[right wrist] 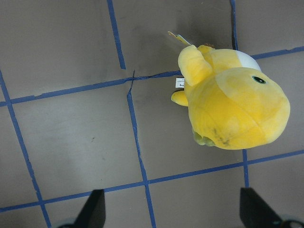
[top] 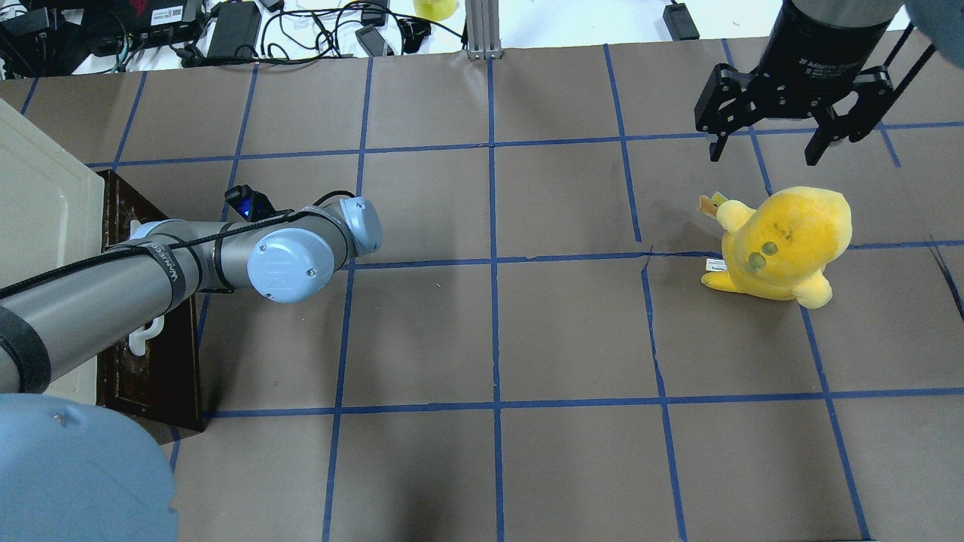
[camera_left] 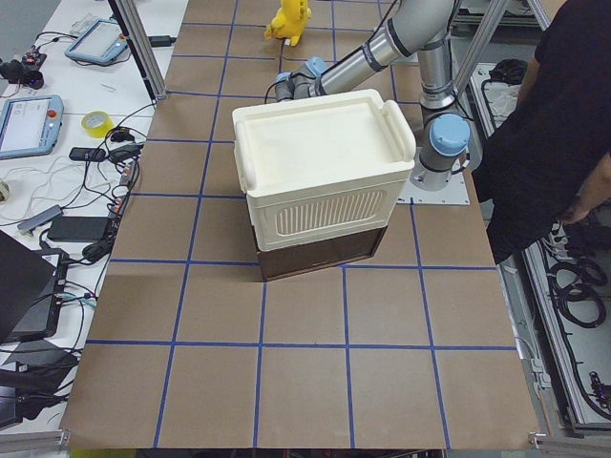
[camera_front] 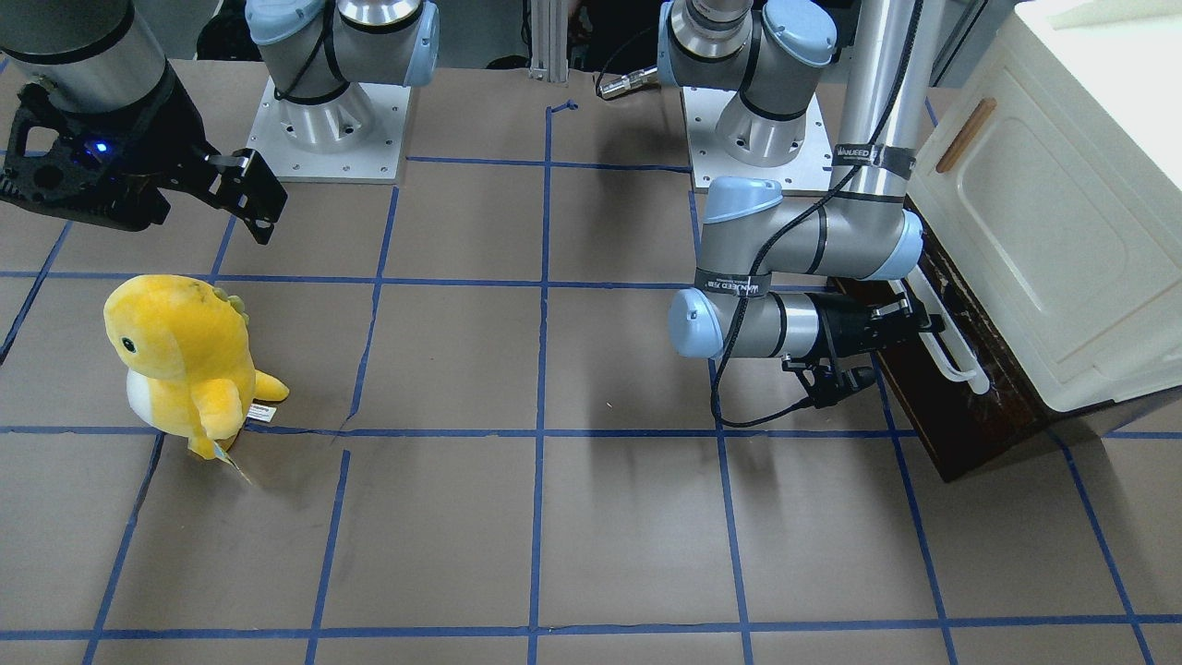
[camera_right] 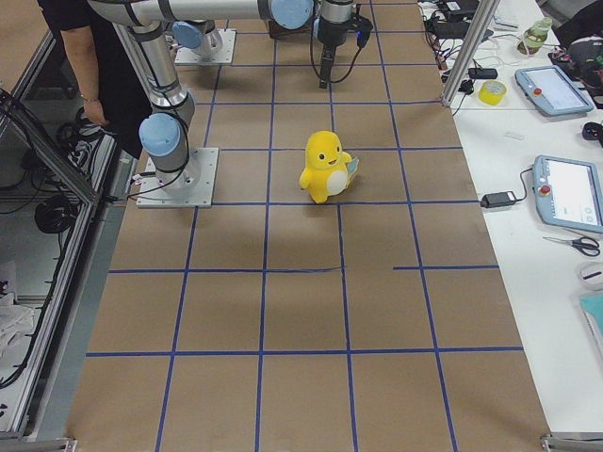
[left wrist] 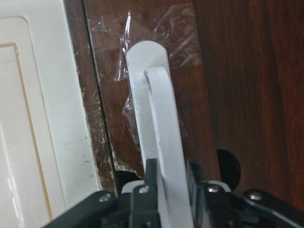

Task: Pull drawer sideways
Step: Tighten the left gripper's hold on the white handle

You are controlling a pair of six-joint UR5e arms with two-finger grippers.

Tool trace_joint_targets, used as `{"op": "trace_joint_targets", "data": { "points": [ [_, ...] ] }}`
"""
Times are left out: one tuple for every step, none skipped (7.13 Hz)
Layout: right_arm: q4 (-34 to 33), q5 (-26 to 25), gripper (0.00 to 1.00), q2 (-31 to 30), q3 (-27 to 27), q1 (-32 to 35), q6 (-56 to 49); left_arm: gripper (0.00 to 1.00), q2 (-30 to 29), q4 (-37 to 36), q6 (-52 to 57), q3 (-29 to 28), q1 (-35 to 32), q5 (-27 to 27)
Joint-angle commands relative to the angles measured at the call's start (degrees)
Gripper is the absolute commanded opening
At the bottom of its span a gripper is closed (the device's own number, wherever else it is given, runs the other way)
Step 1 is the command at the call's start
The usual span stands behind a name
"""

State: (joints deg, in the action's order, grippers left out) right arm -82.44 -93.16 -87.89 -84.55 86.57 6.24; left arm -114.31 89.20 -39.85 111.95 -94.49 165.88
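Where your drawer sits: wide shallow drawer with a worn dark-brown wooden front (camera_front: 933,416), at the foot of the cream-white cabinet (camera_front: 1062,231), at the robot's left end of the brown paper-covered table (camera_front: 628,526).
Handle: long white bar handle (left wrist: 159,109) runs along the drawer front; crinkled clear tape (left wrist: 180,33) lies around its end mount.
Left gripper (left wrist: 171,171): closing on the bar, a black finger (left wrist: 151,173) on each side, not yet tight.
Left arm: forearm level and low over the table, wrist pointed at the drawer front.
Right gripper (top: 763,150): fingers spread wide, holding nothing, hanging above the table near the toy.
Toy: yellow plush dinosaur with a white belly (top: 783,241), upright by a line of the blue tape grid (camera_front: 545,369), well apart from the drawer.
Drawer travel: you cannot tell here whether it is pulled out at all.
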Motion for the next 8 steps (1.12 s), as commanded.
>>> {"op": "trace_joint_targets", "data": {
  "points": [
    [0.00,0.00,1.00,0.00,0.00,0.00,0.00,0.20,-0.21,-0.07,0.03,-0.07,-0.08,-0.12],
    [0.00,0.00,1.00,0.00,0.00,0.00,0.00,0.20,-0.29,-0.07,0.12,-0.07,-0.08,-0.03],
    [0.00,0.00,1.00,0.00,0.00,0.00,0.00,0.17,-0.38,-0.07,0.12,-0.16,-0.08,0.05],
    [0.00,0.00,1.00,0.00,0.00,0.00,0.00,0.00,-0.47,-0.16,0.12,-0.16,-0.16,-0.03],
    [0.00,0.00,1.00,0.00,0.00,0.00,0.00,0.00,-0.47,-0.34,0.21,-0.16,-0.34,-0.03],
    [0.00,0.00,1.00,0.00,0.00,-0.08,0.00,0.00,-0.56,-0.60,0.29,-0.33,-1.21,-0.03],
    [0.00,0.00,1.00,0.00,0.00,-0.09,0.00,0.00,-0.56,-0.60,0.30,-0.68,-1.65,-0.03],
    [0.00,0.00,1.00,0.00,0.00,0.00,0.00,0.00,-0.56,-0.60,0.38,-0.77,-1.75,-0.12]
  ]
}}
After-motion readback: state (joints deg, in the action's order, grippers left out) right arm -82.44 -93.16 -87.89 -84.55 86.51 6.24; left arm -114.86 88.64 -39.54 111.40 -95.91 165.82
